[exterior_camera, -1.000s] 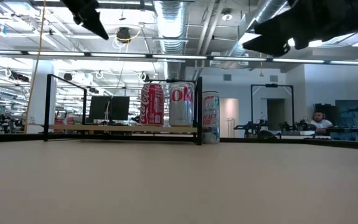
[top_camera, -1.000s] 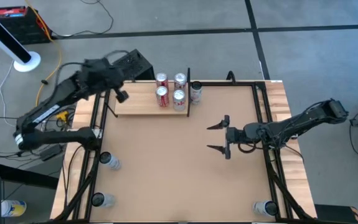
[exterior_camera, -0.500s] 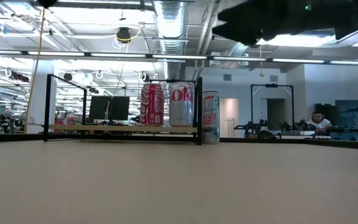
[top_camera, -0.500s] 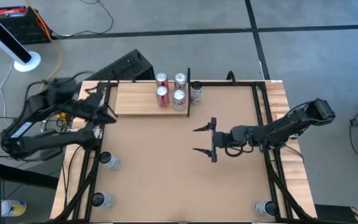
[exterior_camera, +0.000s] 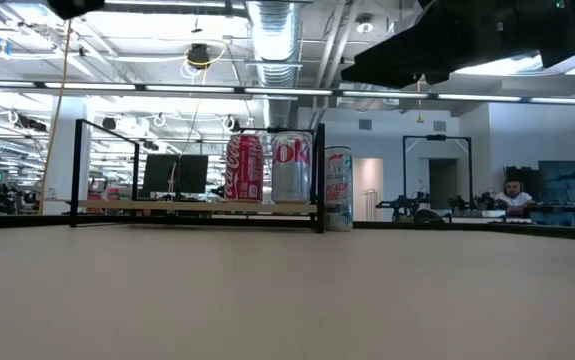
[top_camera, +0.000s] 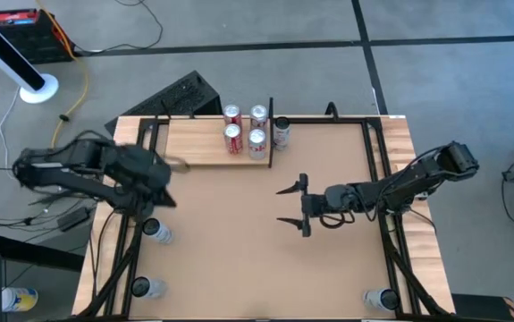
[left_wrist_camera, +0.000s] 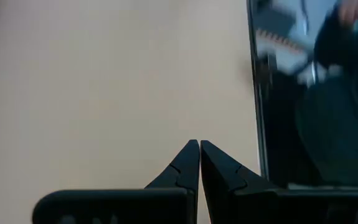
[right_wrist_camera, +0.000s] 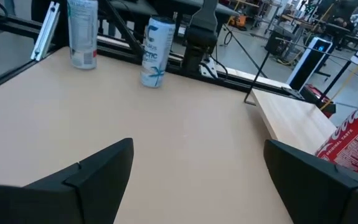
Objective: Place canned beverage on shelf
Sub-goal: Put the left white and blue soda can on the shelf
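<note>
Since a second ago the left gripper (top_camera: 169, 199) has swung back from above the shelf (top_camera: 205, 143) to the table's (top_camera: 239, 259) left edge, fingers pressed shut on nothing, while the right gripper (top_camera: 290, 204) has slid leftward to mid-table, spread wide and empty. Four cans (top_camera: 244, 131) stand at the shelf's right end, at the far side of the table. A fifth can (top_camera: 281, 131) stands on the table just right of the shelf's black end piece (top_camera: 271, 132).
</note>
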Controlling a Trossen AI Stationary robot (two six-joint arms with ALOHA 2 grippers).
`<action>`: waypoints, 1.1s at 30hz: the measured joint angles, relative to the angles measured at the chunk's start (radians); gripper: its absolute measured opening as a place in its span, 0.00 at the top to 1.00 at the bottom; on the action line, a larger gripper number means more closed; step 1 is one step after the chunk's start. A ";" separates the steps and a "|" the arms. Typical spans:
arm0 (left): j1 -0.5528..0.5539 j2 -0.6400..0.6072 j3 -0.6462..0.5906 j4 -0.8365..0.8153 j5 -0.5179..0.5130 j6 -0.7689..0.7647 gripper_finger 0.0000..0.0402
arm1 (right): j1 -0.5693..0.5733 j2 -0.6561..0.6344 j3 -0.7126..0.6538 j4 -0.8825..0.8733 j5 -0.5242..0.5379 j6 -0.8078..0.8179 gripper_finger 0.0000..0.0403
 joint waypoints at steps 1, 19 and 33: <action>-0.036 0.018 0.016 -0.025 -0.023 -0.026 1.00 | 0.000 0.000 0.000 -0.004 0.000 0.000 0.05; -0.285 0.168 0.068 -0.226 -0.076 -0.521 0.99 | 0.000 0.000 0.000 -0.038 0.001 -0.011 0.05; -0.284 0.280 0.068 -0.336 -0.406 -0.518 0.77 | -0.057 0.000 0.000 -0.041 0.002 -0.069 0.05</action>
